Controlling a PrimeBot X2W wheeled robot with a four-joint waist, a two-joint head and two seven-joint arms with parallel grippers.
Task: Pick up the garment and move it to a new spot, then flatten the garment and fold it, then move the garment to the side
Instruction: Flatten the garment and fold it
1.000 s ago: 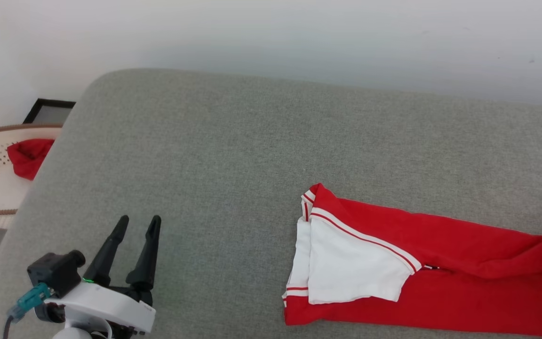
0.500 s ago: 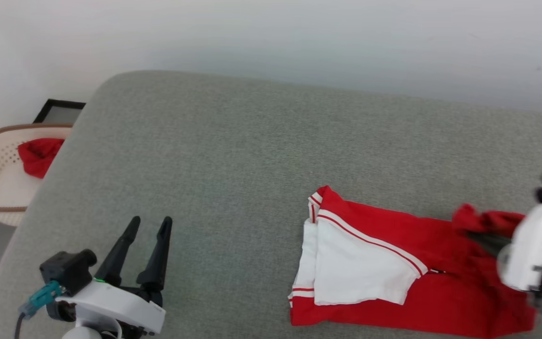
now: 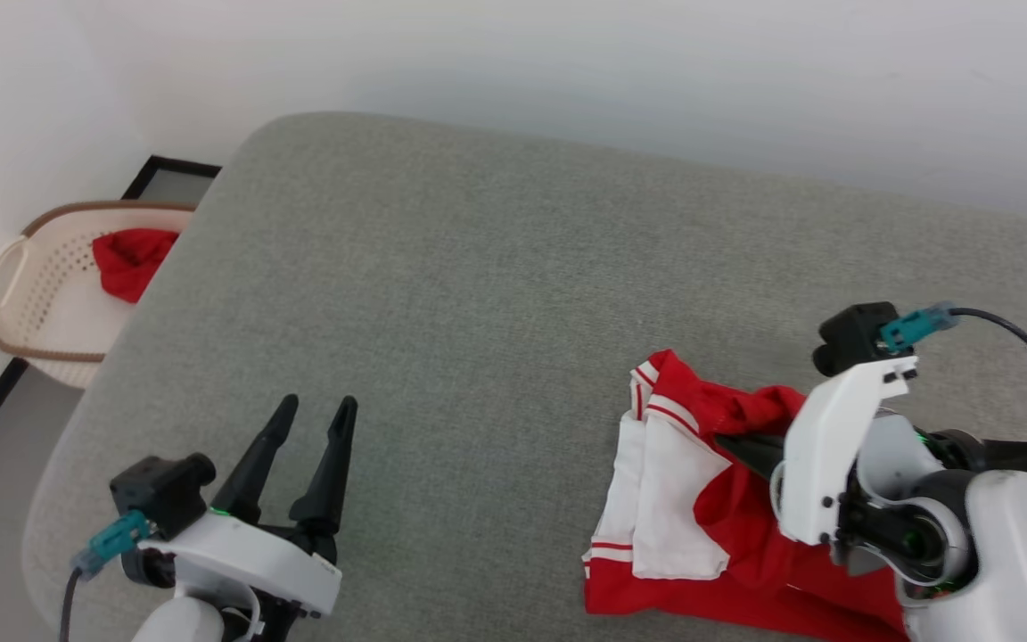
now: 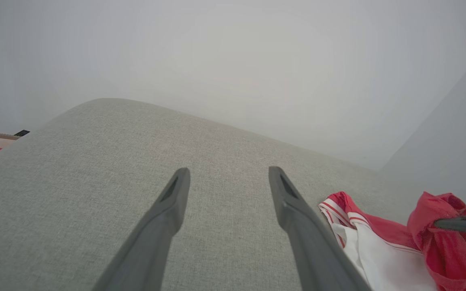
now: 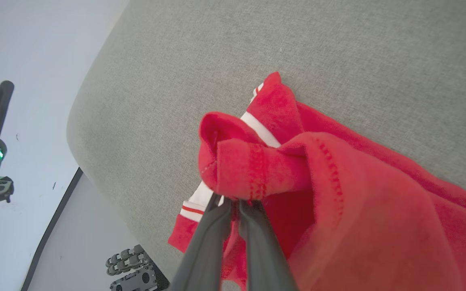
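Right jaws, clenched on the shirt's [image 3: 745,553] red hem, should carry it low toward nine o'clock over the white sleeve [image 3: 669,499], left jaws released.

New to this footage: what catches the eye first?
The bright red garment, white-sleeved, lies bunched on the grey cushion's right, a fold pinched in the right hand. The left hand hovers open at lower left; a cream basket holding red cloth sits beyond the cushion's left edge.
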